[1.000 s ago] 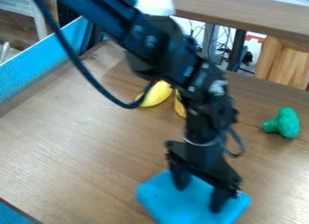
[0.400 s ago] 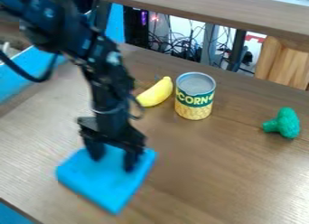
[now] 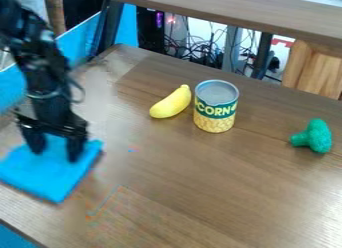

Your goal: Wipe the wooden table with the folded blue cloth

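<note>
The black gripper (image 3: 53, 154) is at the left side of the worktop (image 3: 200, 197), and the arm (image 3: 40, 67) comes down to it from the upper left. The gripper points downward, and its tips are at the upper face of a flat blue piece (image 3: 47, 179). The pincer is open: its two fingers stand apart, and some blue surface is visible between them. I cannot tell if they also squeeze a part of this piece. The blue piece lies on the worktop near its left edge, toward the near left corner, and its leftmost part is cut by the border of the view. I cannot say surely its material.

Well apart from the gripper, toward the back edge of the worktop, there is a yellow banana (image 3: 172, 103), which lies at a slant with its stem toward the back. Just beside it, on the right, a corn can (image 3: 216, 108) stands upright, with a grey top and a green and yellow label. Farther right lies a green broccoli (image 3: 316, 137), with its stalk turned to the left. A blue wall (image 3: 75, 42) runs along the left edge, and behind the back edge there are tangled cables (image 3: 200, 54).
</note>
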Robot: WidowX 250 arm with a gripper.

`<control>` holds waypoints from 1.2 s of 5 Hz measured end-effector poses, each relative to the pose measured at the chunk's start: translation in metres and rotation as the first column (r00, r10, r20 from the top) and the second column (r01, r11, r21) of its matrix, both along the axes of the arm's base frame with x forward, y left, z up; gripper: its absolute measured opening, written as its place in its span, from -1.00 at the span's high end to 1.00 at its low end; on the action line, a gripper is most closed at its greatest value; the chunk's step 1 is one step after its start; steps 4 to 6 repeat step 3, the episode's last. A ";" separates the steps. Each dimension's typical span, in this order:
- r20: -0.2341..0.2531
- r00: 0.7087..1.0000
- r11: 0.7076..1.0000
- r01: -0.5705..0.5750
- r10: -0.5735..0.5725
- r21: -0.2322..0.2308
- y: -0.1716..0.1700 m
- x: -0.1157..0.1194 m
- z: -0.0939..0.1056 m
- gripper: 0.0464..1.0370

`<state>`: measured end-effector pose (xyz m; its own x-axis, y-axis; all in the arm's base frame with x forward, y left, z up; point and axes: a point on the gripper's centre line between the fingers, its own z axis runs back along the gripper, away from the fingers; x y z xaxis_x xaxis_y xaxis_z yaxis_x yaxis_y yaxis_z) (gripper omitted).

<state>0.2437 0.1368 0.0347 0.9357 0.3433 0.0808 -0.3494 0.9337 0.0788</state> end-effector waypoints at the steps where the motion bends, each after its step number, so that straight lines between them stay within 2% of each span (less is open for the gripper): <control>1: -0.017 1.000 0.999 -0.015 0.014 -0.032 0.001 -0.009 0.010 -0.93; 2: 0.079 0.997 0.997 0.032 -0.026 -0.077 -0.010 -0.011 0.057 -0.93; 3: 0.137 0.989 0.994 0.068 -0.056 -0.088 -0.016 -0.023 0.108 -0.93; 6: 0.137 0.989 0.994 0.068 -0.056 -0.088 -0.016 -0.023 0.108 -0.93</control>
